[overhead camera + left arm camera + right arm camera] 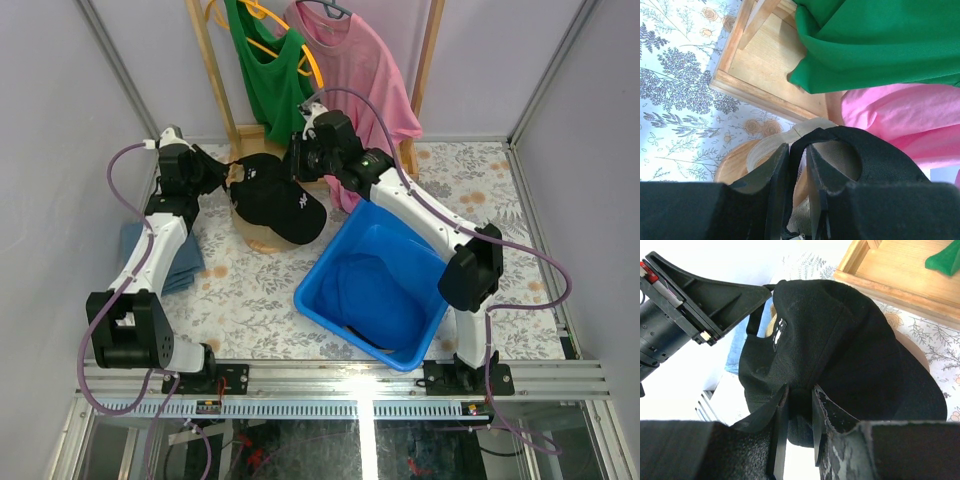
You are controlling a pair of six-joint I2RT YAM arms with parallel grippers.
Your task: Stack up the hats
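Black cap (275, 200), clenched by left gripper (797, 147) and right gripper (800, 390), hangs over wooden stand (732, 167); likely next: lower it squarely.

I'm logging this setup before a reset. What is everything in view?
black cap: one, black, held above the stand
stand: one, wooden, far left-centre
bin: one, blue, centre right
blue cap: at least one, blue, in the bin
folded cloth: one, grey-blue, left
rack: one, wooden, far side
green top: one, on the rack
pink T-shirt: one, on the rack
table: one, floral
left gripper: shut on the black cap
right gripper: shut on the black cap
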